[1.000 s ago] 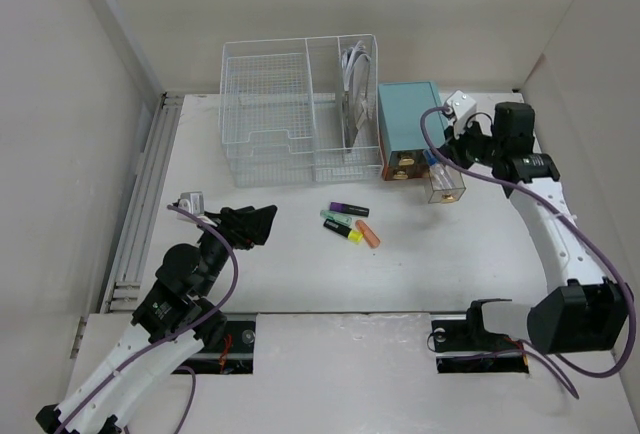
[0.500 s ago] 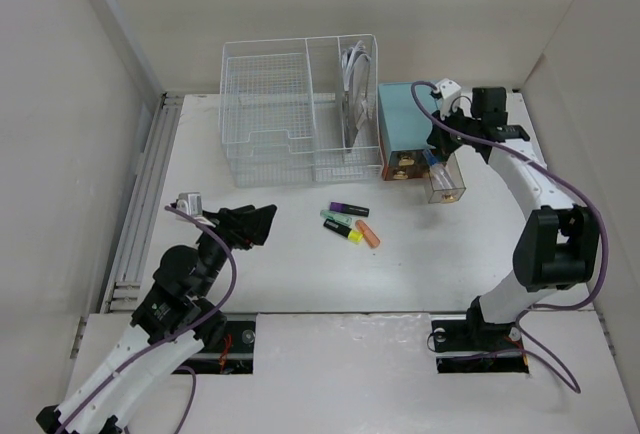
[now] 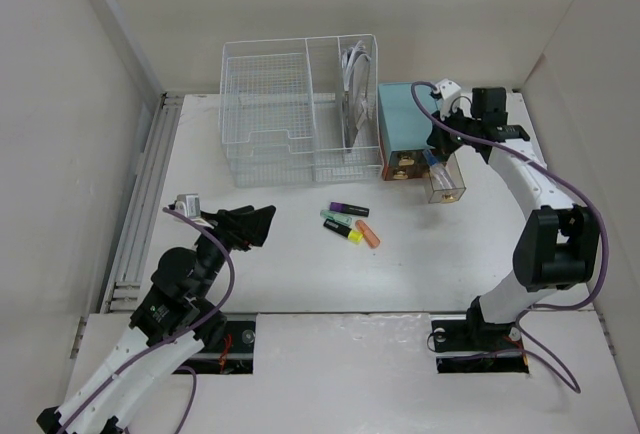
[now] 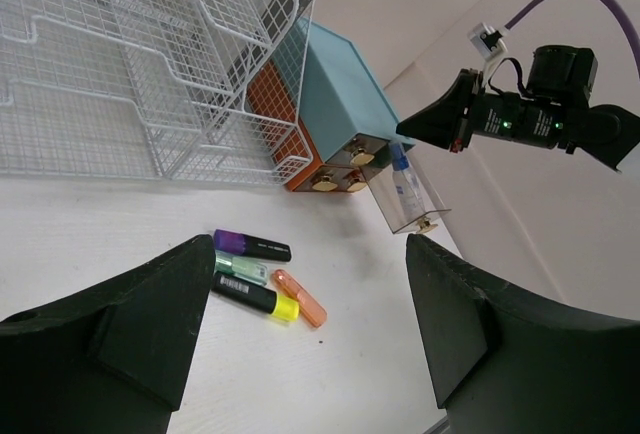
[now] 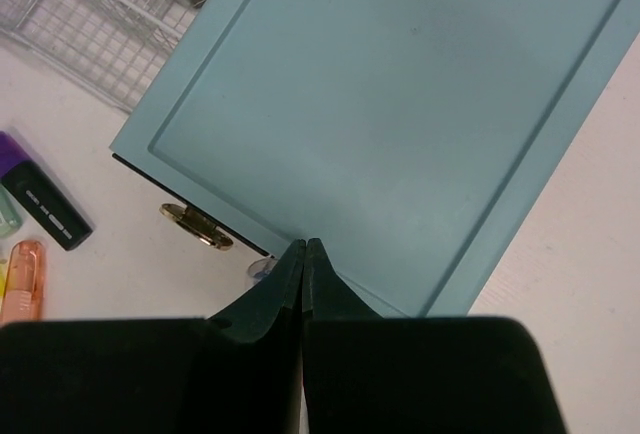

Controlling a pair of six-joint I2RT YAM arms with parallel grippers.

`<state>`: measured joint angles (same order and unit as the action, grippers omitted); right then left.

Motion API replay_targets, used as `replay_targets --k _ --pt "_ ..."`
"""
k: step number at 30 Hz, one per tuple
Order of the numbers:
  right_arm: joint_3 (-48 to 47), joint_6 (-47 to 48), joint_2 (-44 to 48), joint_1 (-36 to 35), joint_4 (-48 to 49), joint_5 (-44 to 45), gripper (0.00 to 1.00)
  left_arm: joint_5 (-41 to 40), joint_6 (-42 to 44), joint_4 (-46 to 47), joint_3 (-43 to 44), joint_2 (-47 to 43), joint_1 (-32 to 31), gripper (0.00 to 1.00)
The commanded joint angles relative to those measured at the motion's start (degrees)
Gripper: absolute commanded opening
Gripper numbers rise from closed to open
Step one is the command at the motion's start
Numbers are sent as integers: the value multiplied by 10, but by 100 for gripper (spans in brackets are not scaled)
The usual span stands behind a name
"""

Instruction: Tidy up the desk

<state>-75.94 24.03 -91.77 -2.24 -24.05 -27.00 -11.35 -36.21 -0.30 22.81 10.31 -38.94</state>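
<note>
Desk (image 3: 300, 284) fills the top view as a white tabletop between pale walls, with both arm bases at its near edge; judging by how things lie, the tidying is only partly done.

A white wire basket (image 3: 270, 104) stands along the far edge, left of centre; its broad left compartment looks empty, while its narrow right compartment holds some white things (image 3: 352, 79) that I cannot identify; a teal box of drawers (image 3: 405, 114) sits just beside the basket, toward the far right corner; its three brown drawers with gold knobs look shut, but a clear drawer (image 3: 445, 184) juts out toward the near edge with a blue-capped item (image 4: 402, 176) lying in it; whether the drawer's back end sits inside the box I cannot tell.

Four highlighters lie loose near the middle of the desk, close together: purple (image 3: 349, 209), green (image 3: 335, 217), yellow (image 3: 343, 231) and orange (image 3: 367, 235); none is stowed yet.

The left gripper (image 3: 262, 224) hangs near the left part of the desk, jaws spread and empty, facing the highlighters; the right gripper (image 5: 303, 254) hovers over the teal box above the open drawer, fingers pressed together on nothing.

What seems left: stowing the four highlighters and pushing the clear drawer home.
</note>
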Motion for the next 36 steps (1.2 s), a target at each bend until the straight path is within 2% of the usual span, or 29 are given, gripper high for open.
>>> replay_targets --k 1,36 --pt "-5 9 5 -1 -11 -19 0 5 9 11 -2 -6 -3 74" --pt "36 43 55 -12 -59 -18 0 5 14 16 -2 -12 -3 74"
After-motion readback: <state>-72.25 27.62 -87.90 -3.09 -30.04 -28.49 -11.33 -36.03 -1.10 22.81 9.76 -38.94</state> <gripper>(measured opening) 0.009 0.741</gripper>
